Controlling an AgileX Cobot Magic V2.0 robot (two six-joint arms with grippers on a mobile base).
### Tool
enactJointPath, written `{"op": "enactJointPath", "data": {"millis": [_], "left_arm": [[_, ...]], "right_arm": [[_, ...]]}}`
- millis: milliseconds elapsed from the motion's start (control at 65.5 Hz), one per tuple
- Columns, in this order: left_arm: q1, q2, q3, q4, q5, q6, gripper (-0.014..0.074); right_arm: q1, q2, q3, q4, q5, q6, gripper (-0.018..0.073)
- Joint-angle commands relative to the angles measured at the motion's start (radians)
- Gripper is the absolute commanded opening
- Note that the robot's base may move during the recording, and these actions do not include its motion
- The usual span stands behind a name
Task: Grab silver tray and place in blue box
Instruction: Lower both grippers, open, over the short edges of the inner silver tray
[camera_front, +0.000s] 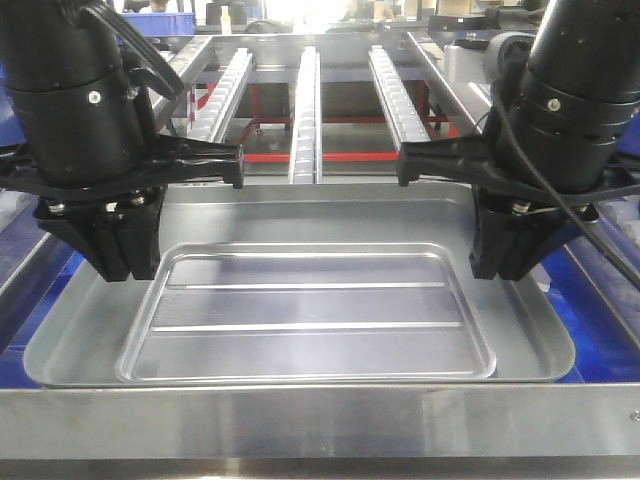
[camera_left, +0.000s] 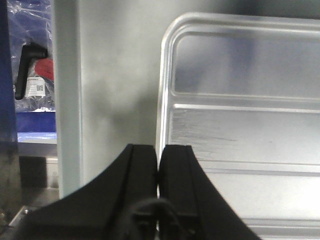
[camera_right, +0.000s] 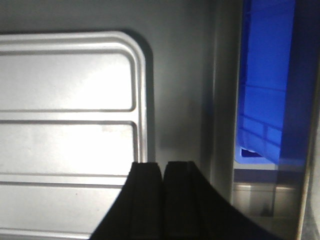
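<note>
The silver tray lies flat between my two arms. It has a wide sloped border and a centre panel with two long ridges. Parts of a blue box show beyond its right rim, and blue also shows past its left rim. My left gripper points down over the tray's left border, shut, with its tips in line with the panel's raised edge. On the other side my right gripper is shut over the right border, its tips just outside the panel's edge. Neither gripper holds anything that I can see.
Three roller rails on a metal frame run away behind the tray. A broad metal bar crosses the front. Left of the tray's rim lies a clear bag with a black handle.
</note>
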Motion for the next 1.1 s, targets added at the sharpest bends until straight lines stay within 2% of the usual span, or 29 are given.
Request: {"op": "enactJointPath", "data": {"millis": [0,412,1083], "left_arm": [[-0.005,-0.039,-0.032,0.011,-0.019,0.005,-0.0004],[-0.005,-0.039,-0.016,0.013,-0.071,0.027,-0.0004],[-0.001,-0.039,-0.016,0.009,-0.054,0.05,0.0006]], "right_arm": [[0.007,-0.027,-0.033,-0.003,-0.02,0.005,0.0057],[0.024,-0.02,-0.035,-0.003,-0.045,0.005,0.0057],[0.024,0.013,-0.035,-0.003,-0.021,0.005,0.0057]]}}
